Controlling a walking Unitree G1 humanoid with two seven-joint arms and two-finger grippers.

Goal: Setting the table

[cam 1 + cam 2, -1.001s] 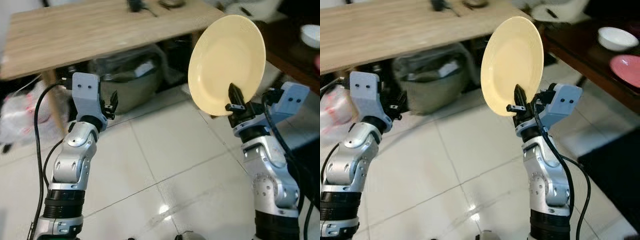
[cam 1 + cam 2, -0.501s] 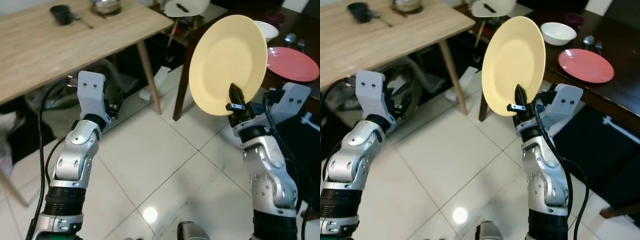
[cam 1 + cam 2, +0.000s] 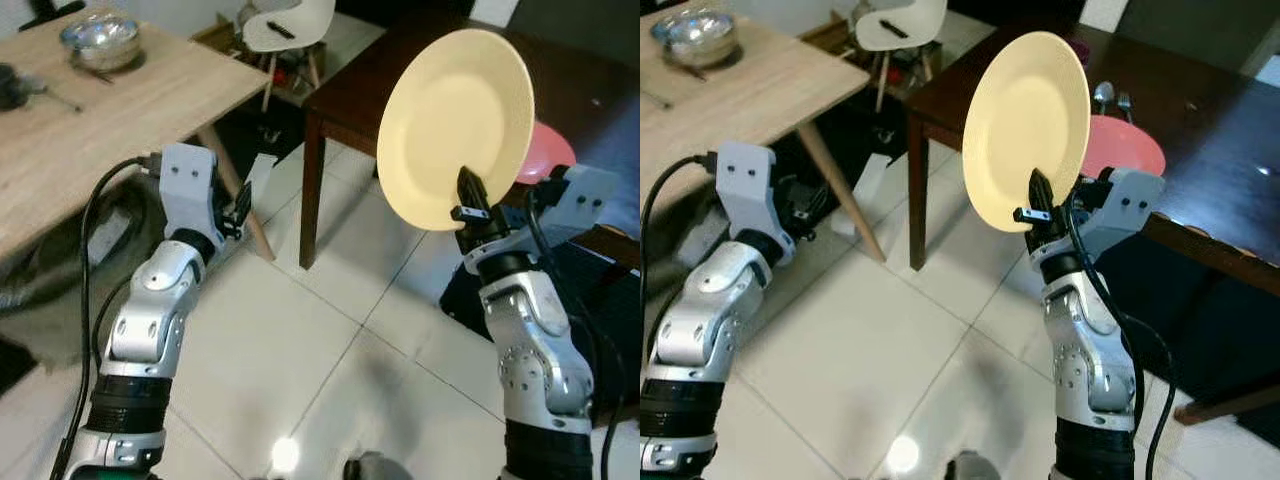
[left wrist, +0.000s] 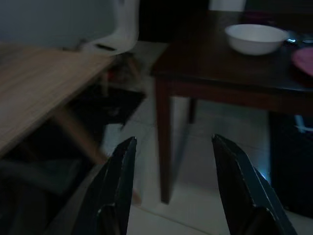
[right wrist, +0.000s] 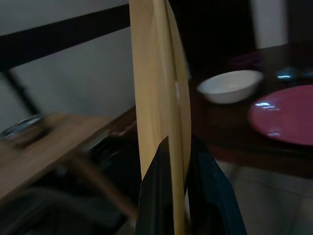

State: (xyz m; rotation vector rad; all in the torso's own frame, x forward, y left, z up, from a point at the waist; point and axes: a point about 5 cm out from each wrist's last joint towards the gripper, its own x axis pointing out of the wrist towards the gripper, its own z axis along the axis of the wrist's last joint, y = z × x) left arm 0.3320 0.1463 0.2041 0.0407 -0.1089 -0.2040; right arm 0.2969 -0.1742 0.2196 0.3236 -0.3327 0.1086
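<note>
- Up at right, right gripper (image 3: 470,200) clamped on the lower rim of the yellow plate (image 3: 455,125), plate upright on edge, face toward the camera, held in the air over the tiled floor (image 3: 330,330).
- Right wrist view: both black fingers (image 5: 159,196) pinch the plate rim, one on each side.
- Behind the plate: dark desk (image 3: 1200,130) at far right with a pink plate (image 3: 1125,148), partly hidden by the yellow one; spoons (image 3: 1110,97) just beyond it.
- White bowl (image 4: 255,38) sits on the dark desk, near the pink plate.
- Left gripper (image 4: 173,191) raised at left, fingers apart, holding nothing, pointing toward the dark desk's leg.
- Far left: light wooden desk (image 3: 90,120) with a metal bowl (image 3: 98,42) on it.
- White chair (image 3: 285,22) far back between the two desks.
</note>
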